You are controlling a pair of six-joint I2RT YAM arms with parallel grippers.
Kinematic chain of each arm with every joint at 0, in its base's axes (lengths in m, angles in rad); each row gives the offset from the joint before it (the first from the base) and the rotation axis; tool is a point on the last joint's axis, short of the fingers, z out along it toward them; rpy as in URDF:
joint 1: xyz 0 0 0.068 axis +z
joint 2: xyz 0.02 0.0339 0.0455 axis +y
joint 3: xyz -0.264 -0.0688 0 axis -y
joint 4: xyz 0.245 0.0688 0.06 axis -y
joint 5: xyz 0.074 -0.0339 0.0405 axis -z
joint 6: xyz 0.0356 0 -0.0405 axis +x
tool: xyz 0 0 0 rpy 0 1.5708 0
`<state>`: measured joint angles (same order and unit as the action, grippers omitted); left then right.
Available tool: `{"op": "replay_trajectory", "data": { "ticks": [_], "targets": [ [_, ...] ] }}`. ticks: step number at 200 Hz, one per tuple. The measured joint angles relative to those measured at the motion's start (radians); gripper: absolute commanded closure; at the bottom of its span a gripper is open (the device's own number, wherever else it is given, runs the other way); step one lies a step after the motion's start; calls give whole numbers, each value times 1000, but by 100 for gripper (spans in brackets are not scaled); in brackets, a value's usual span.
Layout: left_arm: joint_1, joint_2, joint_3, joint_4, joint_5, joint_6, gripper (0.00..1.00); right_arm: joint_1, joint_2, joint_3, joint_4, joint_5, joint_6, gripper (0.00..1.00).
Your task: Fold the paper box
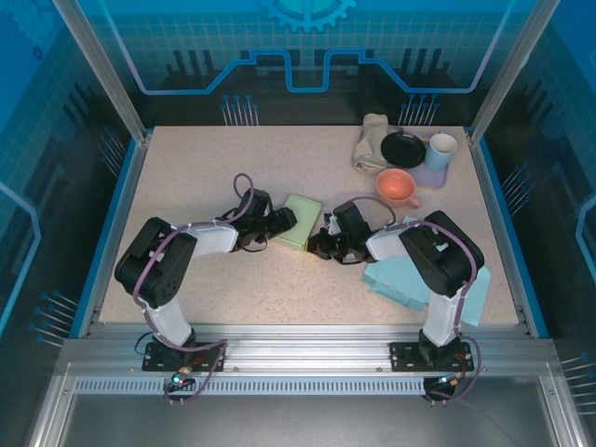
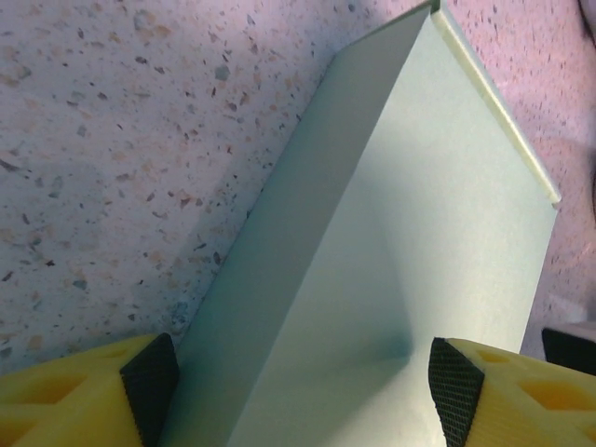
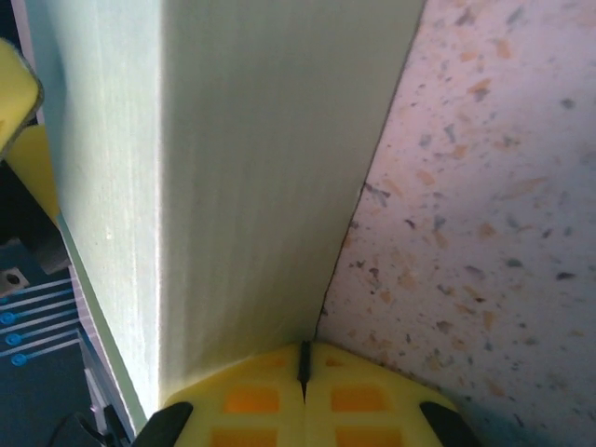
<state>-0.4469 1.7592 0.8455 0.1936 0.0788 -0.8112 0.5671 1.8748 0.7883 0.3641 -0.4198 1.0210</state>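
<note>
The paper box [image 1: 300,221] is pale green and lies on the speckled table between my two grippers. My left gripper [image 1: 279,222] is at the box's left end. In the left wrist view its jaws stand open [image 2: 303,386], with the box's top face and side wall [image 2: 400,233] between the black pads [image 2: 149,382]. My right gripper [image 1: 323,244] is at the box's right side. The right wrist view shows it shut [image 3: 303,372], its tips at the spot where the box's wall [image 3: 242,168] meets the table. Nothing shows between its fingers.
At the back right are a pink cup [image 1: 398,186], a black dish [image 1: 403,149], a light blue cup [image 1: 440,151] and a beige cloth [image 1: 371,140]. Pale blue flat sheets [image 1: 405,277] lie under the right arm. A blue rim [image 1: 112,223] edges the table.
</note>
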Motion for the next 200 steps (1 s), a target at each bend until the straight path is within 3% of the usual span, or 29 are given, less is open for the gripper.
{"op": "replay_trajectory", "data": {
  "ticks": [51,85,98,109,116,132,160,200],
  "targets": [
    [-9,-2,11,-25,-49,-38,24,0,-1,-15,35,16,79,100],
    [63,-33,23,-97,0,-48,21,42,-42,-17,-1,106,19,96],
    [111,-69,23,-130,4,-48,19,61,-96,-16,-58,162,-31,84],
    [142,-114,21,-154,-14,-46,18,67,-161,-12,-117,230,-84,58],
    [153,-148,16,-169,-30,-45,18,67,-203,-5,-158,274,-123,47],
    [158,-237,-16,-178,-58,-47,19,67,-285,38,-258,380,-224,36],
    [92,-342,-141,-124,-88,-82,20,46,-324,184,-373,515,-407,35],
    [-111,-275,-206,-57,-109,-159,24,-43,-161,425,-416,504,-595,38]
  ]
}}
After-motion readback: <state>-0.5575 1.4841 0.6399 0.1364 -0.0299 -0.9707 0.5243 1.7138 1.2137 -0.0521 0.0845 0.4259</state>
